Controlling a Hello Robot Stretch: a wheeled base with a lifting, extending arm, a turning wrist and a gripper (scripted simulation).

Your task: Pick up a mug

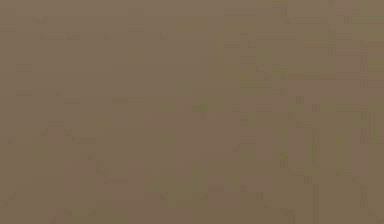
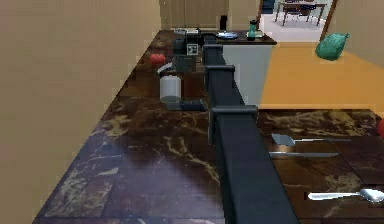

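Note:
A pale grey-white mug (image 2: 172, 89) stands on the dark marbled countertop (image 2: 150, 150), just left of the dark arm bar. The arm runs up the middle of the arm side view to two small white marker squares (image 2: 187, 43). My gripper (image 2: 174, 67) sits left of and below these squares, just above the mug in the picture, with a small red thing (image 2: 158, 60) beside it on the counter. I cannot tell whether the gripper holds anything, nor whether it touches the mug.
Right of the arm lie a spatula (image 2: 296, 141), a knife (image 2: 303, 156) and a spoon (image 2: 345, 195). A plate (image 2: 227, 35) and a teal bottle (image 2: 252, 30) stand at the counter's far end. A green thing (image 2: 333, 45) is beyond it. A tan wall (image 2: 70, 80) borders the counter's left. A plain brown surface (image 1: 190, 110) is close ahead in the forward view.

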